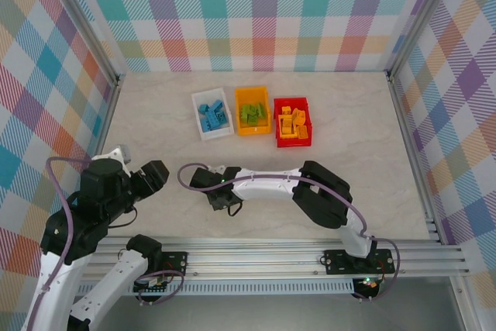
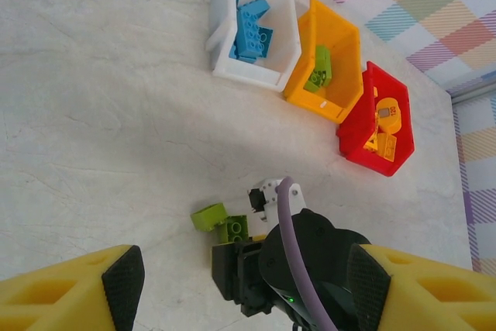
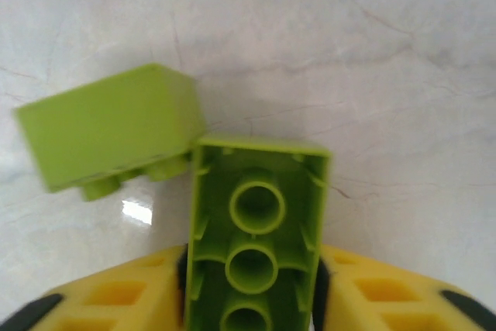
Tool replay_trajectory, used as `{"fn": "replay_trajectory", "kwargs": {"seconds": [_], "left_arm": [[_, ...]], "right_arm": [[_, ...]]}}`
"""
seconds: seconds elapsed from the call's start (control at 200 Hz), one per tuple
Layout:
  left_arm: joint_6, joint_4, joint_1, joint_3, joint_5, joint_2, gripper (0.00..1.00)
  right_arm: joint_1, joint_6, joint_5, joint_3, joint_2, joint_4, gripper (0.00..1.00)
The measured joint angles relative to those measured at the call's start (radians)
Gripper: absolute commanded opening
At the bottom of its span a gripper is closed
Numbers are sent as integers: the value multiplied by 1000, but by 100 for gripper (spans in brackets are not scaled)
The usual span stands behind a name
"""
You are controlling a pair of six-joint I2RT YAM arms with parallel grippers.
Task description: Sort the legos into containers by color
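Observation:
My right gripper (image 1: 221, 198) reaches left across the table and is closing on a lime green brick (image 3: 256, 222), whose hollow underside faces the wrist camera. A second green brick (image 3: 108, 125) lies on the table touching the first one's far left corner. Both green bricks (image 2: 223, 221) lie just ahead of the right gripper (image 2: 240, 265) in the left wrist view. My left gripper (image 1: 153, 176) hovers open to the left, its yellow fingers (image 2: 77, 284) spread wide around nothing. At the back stand the white bin (image 1: 196, 118) with blue bricks, the orange bin (image 1: 253, 132) with green ones, and the red bin (image 1: 293, 143) with yellow-orange ones.
The bins stand side by side in a row, white (image 2: 248, 75), orange (image 2: 314, 98), red (image 2: 353, 133). Bare marble tabletop (image 1: 341, 153) lies between them and the arms. Plaid walls and metal rails (image 1: 411, 145) close in the sides.

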Motion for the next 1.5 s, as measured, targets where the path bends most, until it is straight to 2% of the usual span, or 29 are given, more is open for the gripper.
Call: {"fn": "replay_trajectory", "kwargs": {"seconds": [0.14,0.28,0.385,0.485,0.575,0.67,0.87,1.045,1.235,1.36,1.5], "left_arm": [[-2,2,0,0,15,0,75],[-19,39,0,0,84,20,76],[-38,95,0,0,156,79,76],[-62,161,0,0,221,152,77],[-83,227,0,1,275,217,78],[-98,275,0,5,317,278,78],[-102,303,0,7,346,362,78],[-102,303,0,7,346,364,78],[-102,303,0,2,346,364,78],[-102,301,0,-16,346,364,78],[-101,281,0,-29,336,370,78]], "right_arm": [[0,2,53,-27,-45,-21,29],[-23,-21,106,-76,-191,-64,29],[-95,-68,121,-78,-306,-74,29],[-206,-117,116,-38,-335,-76,29],[-325,-162,87,60,-277,-95,29],[-428,-202,55,222,-151,-117,30],[-551,-231,3,574,129,-222,33],[-577,-232,-25,808,305,-322,37],[-576,-241,-47,940,394,-391,57],[-573,-251,-51,945,391,-411,58],[-560,-266,-47,940,359,-417,56]]}}
